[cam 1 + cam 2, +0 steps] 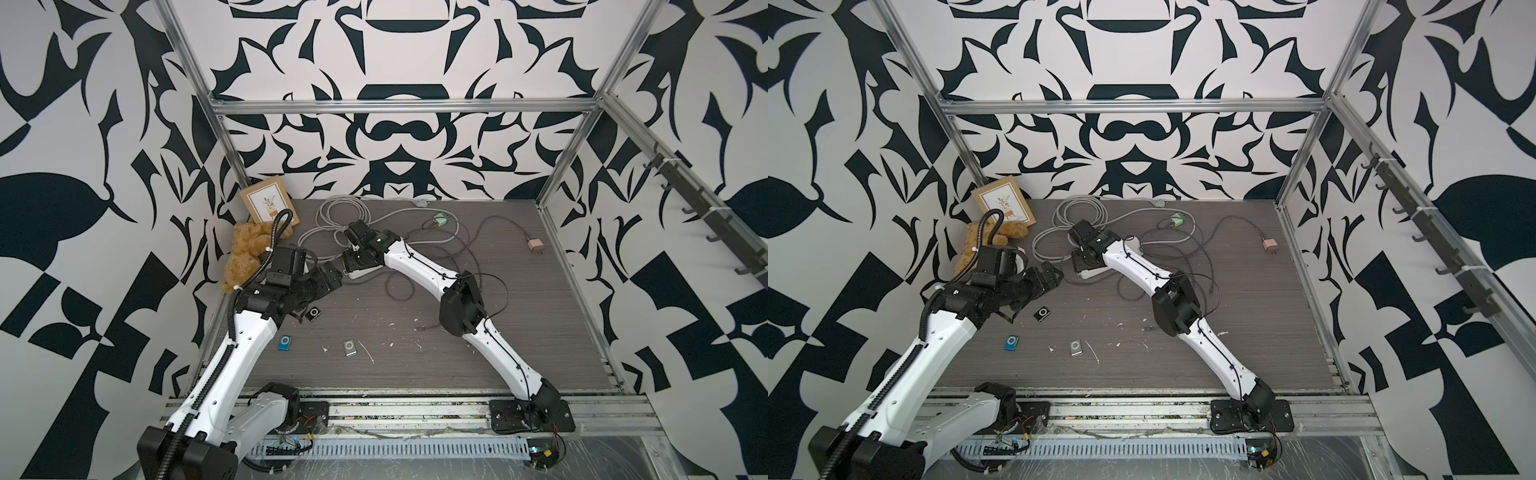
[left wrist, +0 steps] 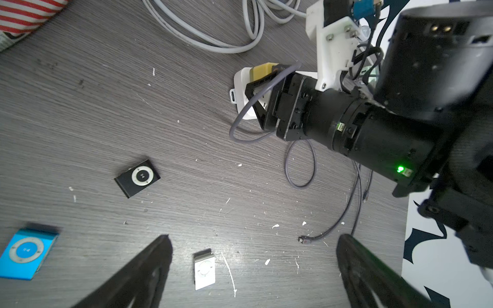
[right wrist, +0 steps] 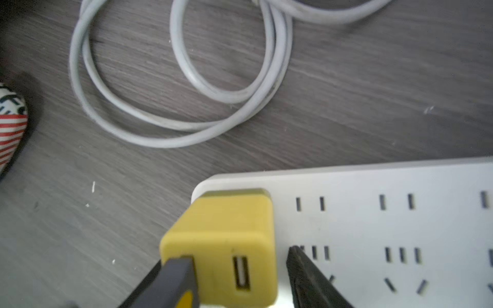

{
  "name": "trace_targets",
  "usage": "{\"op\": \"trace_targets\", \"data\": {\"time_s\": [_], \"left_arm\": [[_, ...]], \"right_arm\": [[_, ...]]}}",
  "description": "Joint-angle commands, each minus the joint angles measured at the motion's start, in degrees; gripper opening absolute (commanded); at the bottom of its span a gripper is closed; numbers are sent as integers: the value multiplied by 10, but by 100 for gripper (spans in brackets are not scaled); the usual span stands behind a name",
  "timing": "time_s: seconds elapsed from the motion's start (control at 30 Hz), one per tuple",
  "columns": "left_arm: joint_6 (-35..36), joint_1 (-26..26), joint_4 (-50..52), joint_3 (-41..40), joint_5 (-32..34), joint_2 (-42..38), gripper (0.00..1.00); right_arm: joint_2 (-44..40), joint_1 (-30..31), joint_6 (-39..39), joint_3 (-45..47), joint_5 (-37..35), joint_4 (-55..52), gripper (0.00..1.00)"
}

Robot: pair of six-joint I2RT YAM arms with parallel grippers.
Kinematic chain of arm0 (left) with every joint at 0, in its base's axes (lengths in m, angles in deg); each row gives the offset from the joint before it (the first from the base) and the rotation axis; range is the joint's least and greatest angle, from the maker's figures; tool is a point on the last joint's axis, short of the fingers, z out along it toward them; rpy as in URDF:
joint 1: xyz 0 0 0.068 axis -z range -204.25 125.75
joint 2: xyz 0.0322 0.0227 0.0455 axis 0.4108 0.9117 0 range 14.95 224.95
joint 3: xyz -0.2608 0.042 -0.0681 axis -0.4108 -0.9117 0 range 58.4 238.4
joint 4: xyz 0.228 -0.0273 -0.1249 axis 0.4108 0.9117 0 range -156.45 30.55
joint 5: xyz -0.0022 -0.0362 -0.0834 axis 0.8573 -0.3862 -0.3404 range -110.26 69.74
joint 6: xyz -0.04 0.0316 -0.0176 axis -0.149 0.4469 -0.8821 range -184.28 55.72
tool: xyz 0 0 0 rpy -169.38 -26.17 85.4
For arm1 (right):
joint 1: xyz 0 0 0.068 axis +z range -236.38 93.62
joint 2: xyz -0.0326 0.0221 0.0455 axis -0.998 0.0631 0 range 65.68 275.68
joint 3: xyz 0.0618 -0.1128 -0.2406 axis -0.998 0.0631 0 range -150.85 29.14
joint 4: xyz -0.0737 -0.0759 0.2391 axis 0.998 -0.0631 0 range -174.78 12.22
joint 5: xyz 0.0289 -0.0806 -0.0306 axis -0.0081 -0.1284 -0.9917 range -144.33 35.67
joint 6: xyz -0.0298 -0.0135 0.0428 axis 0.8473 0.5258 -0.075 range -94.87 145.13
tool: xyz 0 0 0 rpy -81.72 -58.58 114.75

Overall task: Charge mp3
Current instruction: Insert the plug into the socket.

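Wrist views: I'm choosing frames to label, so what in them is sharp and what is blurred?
Right wrist view: yellow USB charger fairly sharp, fingers beside it blurred. Left wrist view: black mp3 player crisp, blue mp3 player smeared at the frame edge.

bench | black mp3 | blue mp3 | silver mp3 between the fingers of the spread left end effector | yellow charger on white power strip

table | black mp3 | blue mp3 | silver mp3 | power strip | cable | teddy bear
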Motion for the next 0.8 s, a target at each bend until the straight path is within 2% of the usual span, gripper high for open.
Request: {"op": "trace_targets", "data": {"time_s": [0.0, 0.13, 0.3, 0.4, 0.5, 0.6, 0.63, 0.77], "left_arm": [[-9, -3, -8, 6, -5, 3, 100], [-12, -3, -21, 11, -12, 16, 100], [-7, -3, -46, 17, -11, 67, 99], [4, -3, -59, 38, -9, 116, 89], [19, -2, -67, 69, -7, 187, 77], [30, -2, -79, 93, -4, 239, 70], [32, -3, -83, 100, -3, 254, 70], [38, -4, -100, 126, 0, 306, 70]], "right_arm": [[-54, -3, -26, 26, 40, -14, 77], [-112, -6, -34, 81, 81, -10, 83], [-229, -8, -53, 245, 116, 56, 84], [-276, -10, -54, 297, 115, 48, 83], [-334, -27, -74, 382, 116, 79, 74], [-352, -57, -108, 430, 172, 148, 50], [-344, -68, -115, 425, 193, 157, 47], [-300, -81, -123, 381, 221, 175, 47]]}}
